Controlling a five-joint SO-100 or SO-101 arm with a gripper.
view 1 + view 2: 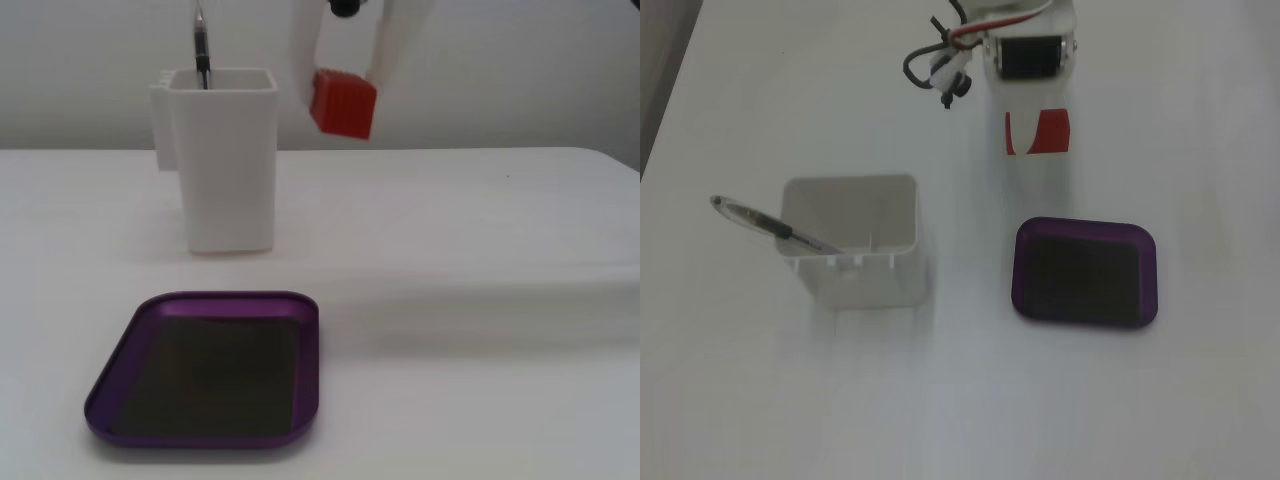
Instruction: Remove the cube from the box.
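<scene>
The red-orange cube hangs in the air, pinched between the white fingers of my gripper, well above the table and behind and to the right of the purple tray. The tray lies flat at the front left, its dark bottom bare. In the top-down fixed view the gripper points toward the tray from just beyond its far left corner. There the cube shows as red patches partly covered by a white finger.
A tall white square container stands behind the tray, left of the gripper, with a pen leaning in it. From above, the container and pen sit left of the tray. The table's right edge shows in the front view.
</scene>
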